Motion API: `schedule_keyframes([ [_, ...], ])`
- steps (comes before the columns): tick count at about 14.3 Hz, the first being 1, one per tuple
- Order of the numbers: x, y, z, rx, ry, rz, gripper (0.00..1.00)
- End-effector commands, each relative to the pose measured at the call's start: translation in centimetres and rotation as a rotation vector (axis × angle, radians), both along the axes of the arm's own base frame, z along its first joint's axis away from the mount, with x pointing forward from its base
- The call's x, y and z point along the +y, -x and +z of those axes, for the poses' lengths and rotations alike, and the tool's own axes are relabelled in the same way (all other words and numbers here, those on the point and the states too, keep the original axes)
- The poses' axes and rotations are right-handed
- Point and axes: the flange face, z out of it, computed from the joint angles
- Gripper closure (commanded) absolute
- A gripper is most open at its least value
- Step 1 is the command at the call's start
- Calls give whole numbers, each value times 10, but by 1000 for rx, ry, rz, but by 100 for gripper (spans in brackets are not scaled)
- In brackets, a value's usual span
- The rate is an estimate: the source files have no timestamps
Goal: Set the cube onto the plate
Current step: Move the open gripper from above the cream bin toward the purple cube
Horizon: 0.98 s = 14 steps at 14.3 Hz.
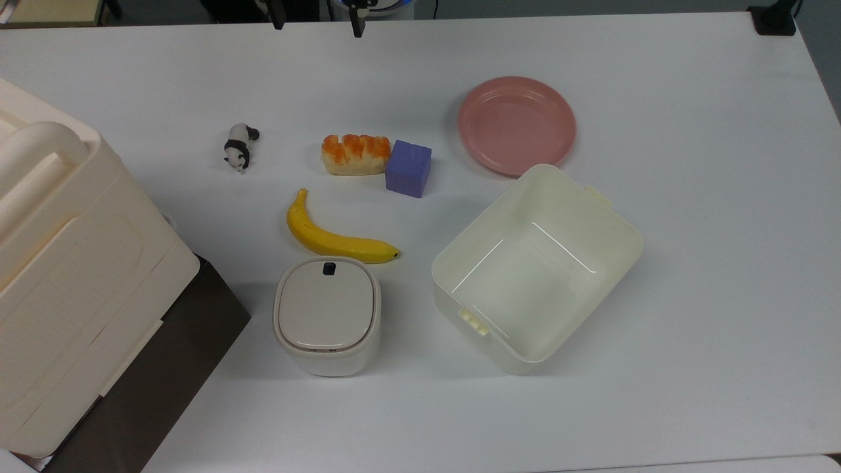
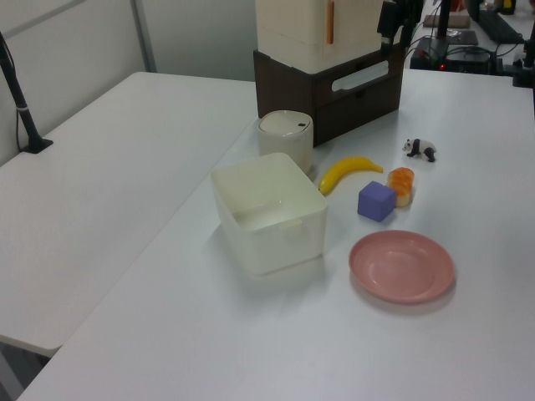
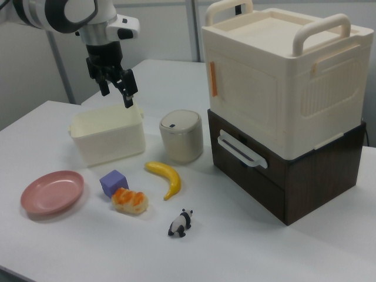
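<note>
**Tool spread and high, cube beside the roll**

The tool (image 3: pixel 116 88) hangs in the air with its two fingers spread and nothing between them. In the right view it sits above the tub (image 3: pixel 107 136), well clear of everything on the surface (image 3: pixel 247 235). The top view catches just two dark finger tips at the upper edge, so the gap between them is plain there too.

The cube (image 1: pixel 408 168) rests on the surface, touching the end of the roll (image 1: pixel 355 154) on the top view's right. The plate (image 1: pixel 516 124) lies apart from it, farther toward the top view's right, and holds nothing. The tub's near corner comes close to the plate's rim, almost touching in the top view.

The right view shows the full height of the cream box (image 3: pixel 282 70) with two handles stacked on a dark brown drawer unit (image 3: pixel 288 176); the top view shows mostly its side wall. The left view shows a second white table (image 2: pixel 100 192) alongside.

A banana (image 1: pixel 335 236) lies below the roll in the top view, with a lidded white bin (image 1: pixel 326 315) just beyond it. A toy panda (image 1: pixel 239 146) stands by itself toward the top view's left.

Open surface lies around the plate toward the top view's top and right. The cube's free faces are those away from the roll.

No writing can be read on anything.
</note>
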Motion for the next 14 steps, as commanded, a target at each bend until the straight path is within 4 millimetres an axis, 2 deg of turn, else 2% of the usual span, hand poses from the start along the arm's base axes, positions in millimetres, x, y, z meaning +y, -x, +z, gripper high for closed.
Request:
schedule_keyframes([
  [1, -3, 2, 2, -18, 6, -24, 0],
  [8, 3, 0, 2, -28, 12, -13, 0],
  [14, 1, 1, 1, -17, 20, -12, 0],
])
